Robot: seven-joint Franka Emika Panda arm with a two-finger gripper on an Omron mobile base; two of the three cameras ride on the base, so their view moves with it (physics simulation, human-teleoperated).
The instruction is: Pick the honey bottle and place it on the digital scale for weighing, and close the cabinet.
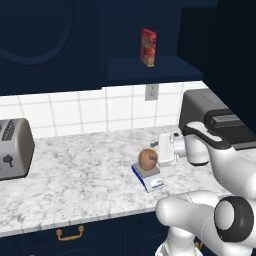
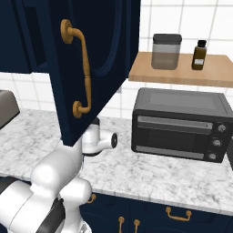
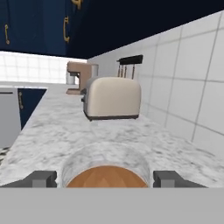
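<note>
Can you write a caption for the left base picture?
Gripper beside honey bottle sitting on digital scale.

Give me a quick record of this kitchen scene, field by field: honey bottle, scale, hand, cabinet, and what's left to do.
honey bottle: resting on the digital scale
hand: beside the bottle, fingers either side of it, apart from its sides
cabinet: door open, red box on its shelf
nearby: toaster, toaster oven
remaining: withdraw, close cabinet
</note>
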